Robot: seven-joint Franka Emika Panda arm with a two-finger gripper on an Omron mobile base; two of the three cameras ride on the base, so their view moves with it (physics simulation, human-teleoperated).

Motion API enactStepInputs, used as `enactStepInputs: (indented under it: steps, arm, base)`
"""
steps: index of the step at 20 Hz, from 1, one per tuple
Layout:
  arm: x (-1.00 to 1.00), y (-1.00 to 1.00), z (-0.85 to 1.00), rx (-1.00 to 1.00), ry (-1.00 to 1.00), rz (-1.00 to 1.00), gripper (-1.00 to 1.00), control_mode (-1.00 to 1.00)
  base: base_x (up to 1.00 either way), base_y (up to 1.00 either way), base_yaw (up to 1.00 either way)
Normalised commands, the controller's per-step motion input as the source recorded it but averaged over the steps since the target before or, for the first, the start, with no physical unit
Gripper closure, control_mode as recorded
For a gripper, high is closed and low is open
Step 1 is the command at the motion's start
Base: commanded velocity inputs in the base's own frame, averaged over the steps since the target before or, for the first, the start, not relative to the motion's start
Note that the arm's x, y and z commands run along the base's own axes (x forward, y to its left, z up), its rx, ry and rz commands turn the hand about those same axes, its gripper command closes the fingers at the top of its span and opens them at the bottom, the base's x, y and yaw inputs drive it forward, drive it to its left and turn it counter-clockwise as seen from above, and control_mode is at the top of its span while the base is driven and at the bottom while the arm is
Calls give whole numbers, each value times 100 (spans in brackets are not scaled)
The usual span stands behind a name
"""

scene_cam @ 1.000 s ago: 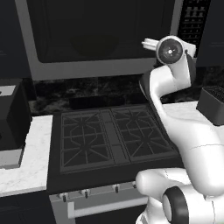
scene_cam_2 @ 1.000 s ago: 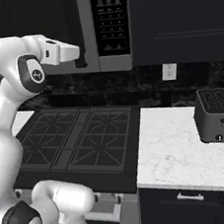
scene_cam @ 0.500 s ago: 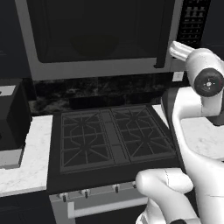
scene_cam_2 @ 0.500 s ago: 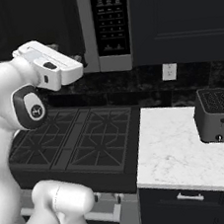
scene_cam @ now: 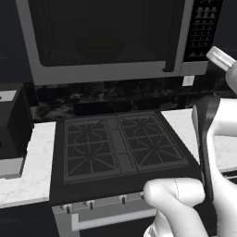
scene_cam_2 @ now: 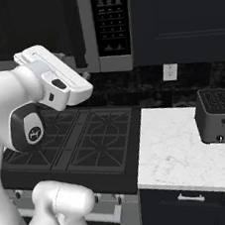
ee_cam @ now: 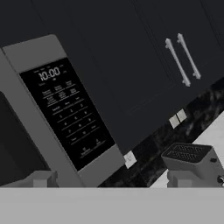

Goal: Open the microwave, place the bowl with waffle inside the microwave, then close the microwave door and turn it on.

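Note:
The microwave [scene_cam: 111, 74] hangs above the stove with its door [scene_cam: 104, 32] shut. Its slim dark handle [scene_cam: 172, 41] stands beside the button panel [scene_cam: 202, 28]. A dim rounded shape [scene_cam: 99, 47] shows behind the glass; I cannot tell whether it is the bowl. My gripper [ee_cam: 111, 181] is open with nothing between its fingertips. It looks at the button panel [ee_cam: 65, 113] from a short way off. In the right base view my hand [scene_cam_2: 55, 79] hangs in front of and below the panel [scene_cam_2: 111, 19], touching nothing.
A black gas stove [scene_cam: 118, 148] sits under the microwave, with marble counter [scene_cam_2: 184, 150] to its right. There a dark toaster [scene_cam_2: 217, 115] stands below a wall outlet [scene_cam_2: 170, 72]. A black boxy appliance [scene_cam: 11, 122] is left of the stove. Dark cabinets [ee_cam: 181, 61] hang right of the microwave.
My hand has drawn back from the door's handle side and swung right and toward the cameras. The door stays shut and the gripper stays open.

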Motion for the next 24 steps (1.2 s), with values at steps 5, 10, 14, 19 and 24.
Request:
enactStepInputs:
  steps: [5,10,14,19,24]
  arm:
    - [0,0,0,3,0,0,-100,-100]
    - [-1,-20,0,22,5,2,-100,-100]
    - [0,-14,0,31,2,0,-100,-100]
    - [-5,0,0,13,-3,3,-100,-100]
    - [0,0,0,23,0,0,-100,-100]
  base:
    - [0,0,0]
    - [0,0,0]
    - [0,0,0]
    - [0,0,0]
    - [0,0,0]
